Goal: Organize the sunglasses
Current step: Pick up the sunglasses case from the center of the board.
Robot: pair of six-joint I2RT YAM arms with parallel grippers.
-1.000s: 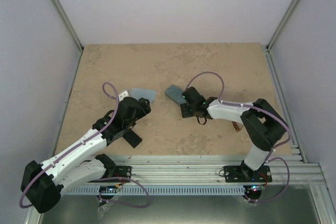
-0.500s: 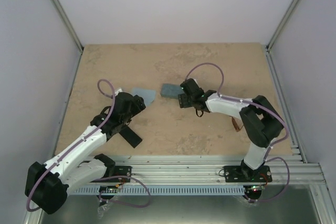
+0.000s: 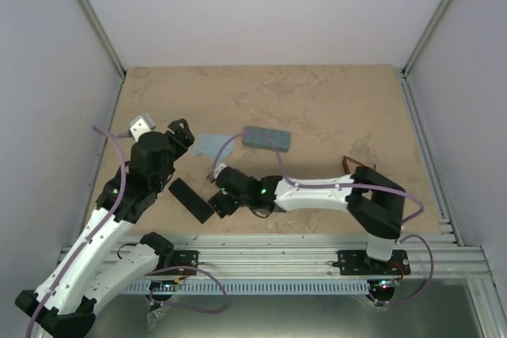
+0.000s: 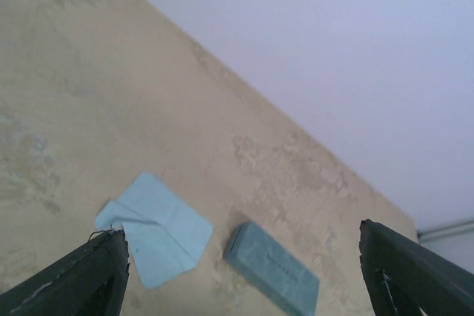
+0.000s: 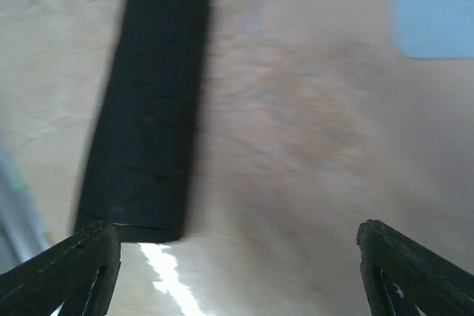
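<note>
Right arm has swung from mid-frame over to lower centre-left of the top view. Left arm has pulled back and up toward the left edge. Grey-blue case is now fully uncovered and sits where it did half a second ago.

Right hand is low over the table, just beside the near end of the black case. Its fingers are spread wide with nothing between them. Right wrist view is blurred: the black case runs down the left of the frame, with a corner of the light-blue cloth at upper right.

Left hand is raised above the table, also spread wide and empty. Its view looks down on the cloth at lower left and the grey-blue case at lower centre. They lie near each other, not touching.

Sunglasses: a small brown sliver, probably the amber pair, shows on the table right of centre, just beside the right arm's elbow, mostly hidden. The black pair can't be made out in any view. Neither hand is on either pair.
</note>
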